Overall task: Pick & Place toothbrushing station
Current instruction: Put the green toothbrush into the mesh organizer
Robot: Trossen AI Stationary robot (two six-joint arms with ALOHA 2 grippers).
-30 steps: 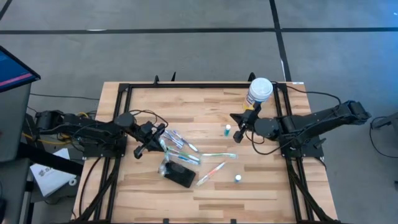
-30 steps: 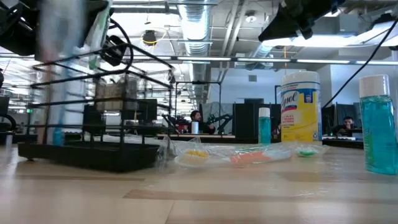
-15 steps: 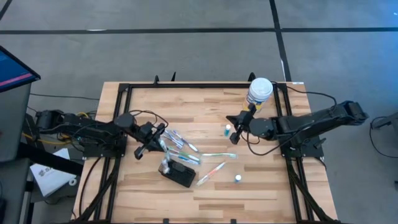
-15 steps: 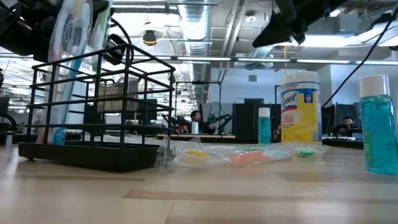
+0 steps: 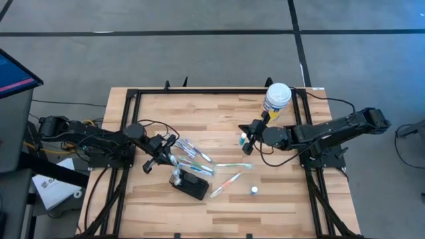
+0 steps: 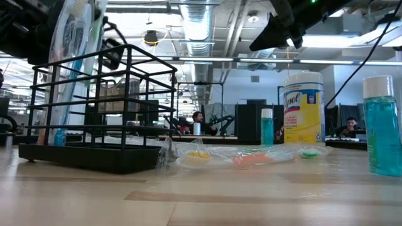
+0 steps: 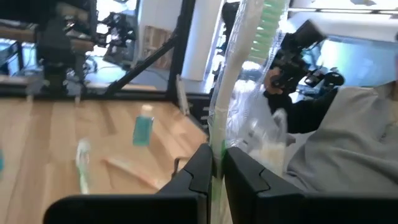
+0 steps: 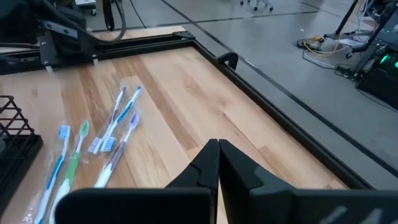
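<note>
Wooden table [image 5: 199, 109] before a workshop room, left pincer [image 7: 217, 163] pinching a wrapped, seemingly green toothbrush [image 7: 239, 74].

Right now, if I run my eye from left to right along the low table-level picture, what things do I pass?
Black wire toothbrushing station with a wrapped toothbrush standing in it → wrapped toothbrushes lying flat → small teal bottle far back → white-lidded yellow canister → big teal bottle at the right edge.

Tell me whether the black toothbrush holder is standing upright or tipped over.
Upright. In the low view the toothbrushing station rests flat on its base on the table, its wire bars vertical.
</note>
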